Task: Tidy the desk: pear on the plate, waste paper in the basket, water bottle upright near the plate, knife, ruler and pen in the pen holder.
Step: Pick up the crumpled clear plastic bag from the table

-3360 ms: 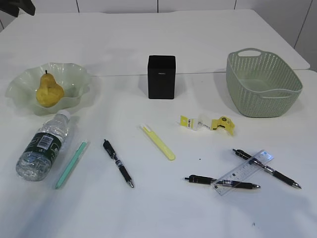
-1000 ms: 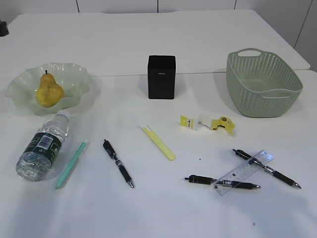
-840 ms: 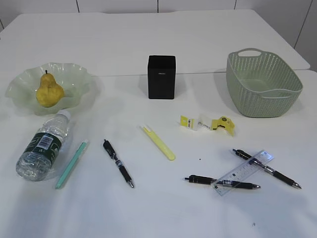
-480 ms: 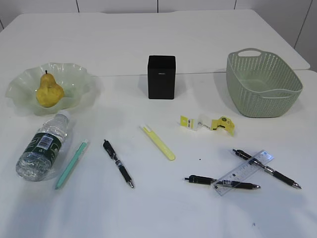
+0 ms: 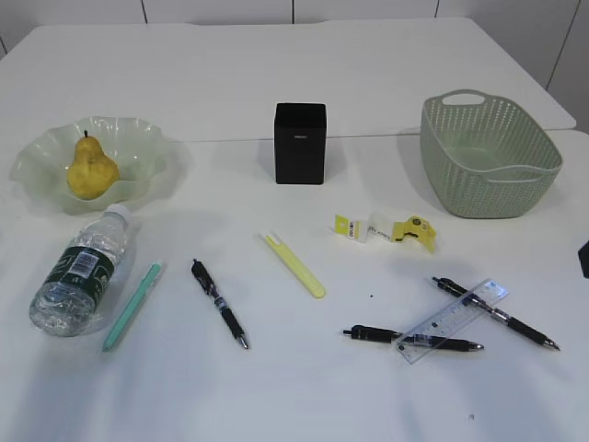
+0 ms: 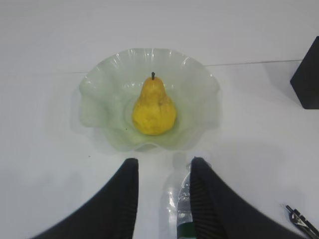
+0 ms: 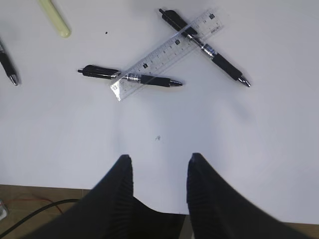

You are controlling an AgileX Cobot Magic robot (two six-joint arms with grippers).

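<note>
The yellow pear (image 5: 90, 170) lies in the wavy pale-green plate (image 5: 147, 147) at the left. Just below it the water bottle (image 5: 81, 272) lies on its side, cap toward the plate. My left gripper (image 6: 163, 162) hangs open over the bottle's neck (image 6: 179, 199), with the pear (image 6: 153, 107) ahead. Yellow and white waste paper (image 5: 386, 228) sits left of the basket (image 5: 488, 157). The clear ruler (image 5: 451, 320) lies across two black pens (image 5: 412, 339). The black pen holder (image 5: 300, 143) stands mid-desk. My right gripper (image 7: 158, 157) is open and empty above the desk's near edge, short of the ruler (image 7: 169, 47).
A yellow knife (image 5: 294, 263), a mint-green one (image 5: 132, 305) and a third black pen (image 5: 219, 302) lie between the bottle and the ruler. A dark bit of arm (image 5: 584, 258) shows at the right edge. A table seam runs behind the pen holder.
The dark arm part at the exterior view's top left has gone out of view. A dark part now shows at the right edge. No object has moved.
</note>
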